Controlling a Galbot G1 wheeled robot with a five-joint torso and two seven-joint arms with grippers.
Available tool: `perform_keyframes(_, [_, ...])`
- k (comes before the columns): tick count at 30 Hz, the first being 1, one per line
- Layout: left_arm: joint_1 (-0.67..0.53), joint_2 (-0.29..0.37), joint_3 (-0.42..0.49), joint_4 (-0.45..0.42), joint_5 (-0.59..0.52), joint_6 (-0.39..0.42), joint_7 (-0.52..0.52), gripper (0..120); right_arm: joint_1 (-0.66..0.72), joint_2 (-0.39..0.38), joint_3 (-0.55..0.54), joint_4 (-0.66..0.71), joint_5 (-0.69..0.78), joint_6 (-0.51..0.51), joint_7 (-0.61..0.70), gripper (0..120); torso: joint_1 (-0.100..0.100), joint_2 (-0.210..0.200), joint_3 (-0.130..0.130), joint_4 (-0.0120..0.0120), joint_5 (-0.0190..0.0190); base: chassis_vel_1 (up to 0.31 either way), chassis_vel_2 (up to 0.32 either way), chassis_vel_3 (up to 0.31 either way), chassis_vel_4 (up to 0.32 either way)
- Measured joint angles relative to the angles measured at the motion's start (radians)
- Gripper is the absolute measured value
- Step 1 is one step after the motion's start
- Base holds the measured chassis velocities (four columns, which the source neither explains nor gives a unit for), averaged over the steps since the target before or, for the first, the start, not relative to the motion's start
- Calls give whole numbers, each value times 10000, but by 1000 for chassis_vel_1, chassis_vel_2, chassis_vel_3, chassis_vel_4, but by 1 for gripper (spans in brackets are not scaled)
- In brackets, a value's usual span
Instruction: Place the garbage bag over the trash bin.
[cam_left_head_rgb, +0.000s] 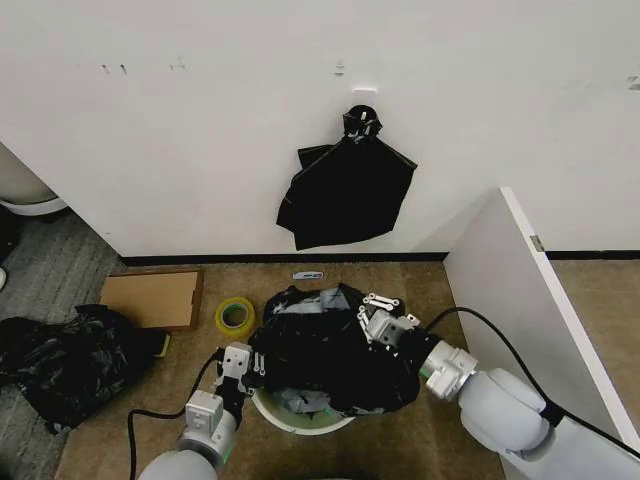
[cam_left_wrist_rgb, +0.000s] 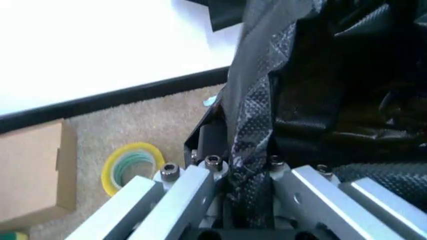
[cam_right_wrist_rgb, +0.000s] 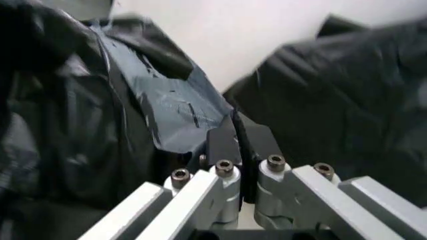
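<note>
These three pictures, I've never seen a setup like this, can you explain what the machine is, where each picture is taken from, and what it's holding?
It is a wheeled robot with two arms, each ending in a two-fingered gripper. The wide picture comes from a camera on its head, looking down at the floor by a wall. The other two come from cameras on its wrists, so the metal bars at their lower edge are the grippers' own parts.

The left gripper and the right gripper are each shut on the garbage bag, a thin black film bag spread over the white trash bin, whose rim peeks out beneath it. The left wrist view shows the film pinched between that gripper's fingers.

On the carpet lie a cardboard box, a yellow tape roll and a lumpy black heap. A black bag hangs on the wall.
</note>
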Motion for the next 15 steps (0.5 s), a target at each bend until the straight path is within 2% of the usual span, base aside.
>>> perform_keyframes(8, [-6,237,-56,257,922,-678,471,0,7,-6,78,-173,662,-549,101,0,0,0,0,0,-1,0,0,0,0])
perform_keyframes(15, [-8,298,-163,261,950,-1252,687,0,-105,-32,133,-677,1241,-807,121,0,0,0,0,-1,0,0,0,0,0])
